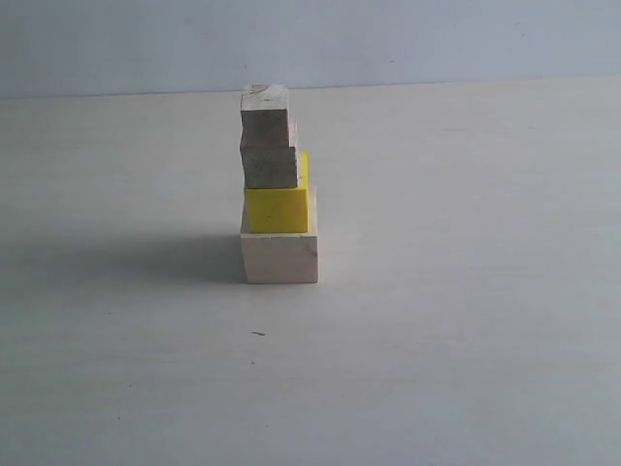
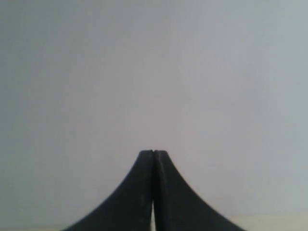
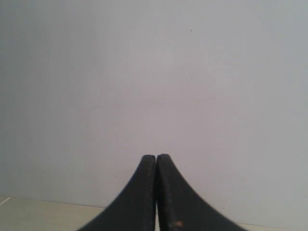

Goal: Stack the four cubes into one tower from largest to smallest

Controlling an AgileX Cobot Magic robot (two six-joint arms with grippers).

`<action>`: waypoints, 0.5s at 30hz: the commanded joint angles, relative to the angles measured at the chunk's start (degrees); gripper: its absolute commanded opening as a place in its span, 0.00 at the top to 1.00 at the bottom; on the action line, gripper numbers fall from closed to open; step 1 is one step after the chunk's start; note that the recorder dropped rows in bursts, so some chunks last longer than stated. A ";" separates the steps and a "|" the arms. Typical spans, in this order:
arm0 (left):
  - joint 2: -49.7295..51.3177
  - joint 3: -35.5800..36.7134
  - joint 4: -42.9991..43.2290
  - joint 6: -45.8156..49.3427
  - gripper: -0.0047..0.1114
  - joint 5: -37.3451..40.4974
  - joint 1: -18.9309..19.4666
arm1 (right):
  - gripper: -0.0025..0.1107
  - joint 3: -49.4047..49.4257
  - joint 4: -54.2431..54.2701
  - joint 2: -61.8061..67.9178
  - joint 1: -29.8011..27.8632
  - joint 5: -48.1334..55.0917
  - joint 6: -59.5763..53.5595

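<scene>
- The tower (image 1: 277, 184) stands near eleven o'clock of centre: large pale wooden cube (image 1: 279, 250) lowest for steadiness, bright yellow cube (image 1: 277, 208), lower small pale wooden cube (image 1: 270, 166), top small pale wooden cube (image 1: 266, 115).
- My left gripper (image 2: 153, 153) and right gripper (image 3: 156, 157): closed, empty, clear of it.

A large pale unpainted wooden cube (image 1: 279, 249) rests flat on the worktop (image 1: 466, 320), just toward 9 o'clock of the exterior view's middle. On it sits a mid-sized bright yellow cube (image 1: 276, 209), then a small pale wooden cube (image 1: 269, 165), then a slightly smaller pale wooden cube (image 1: 265, 115). The tower (image 1: 277, 194) stands upright, each cube set toward the 9 o'clock edge of the one below.
</scene>
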 commanded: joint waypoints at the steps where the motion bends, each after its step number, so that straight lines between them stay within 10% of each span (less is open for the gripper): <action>1: -9.54 0.06 0.04 0.37 0.96 0.81 4.68 | 0.98 0.34 -0.35 -0.19 -0.05 -0.24 -0.40; 15: -25.06 0.06 -1.17 4.11 0.96 -13.45 10.27 | 0.98 0.34 -0.35 -0.19 -0.05 -0.24 -0.40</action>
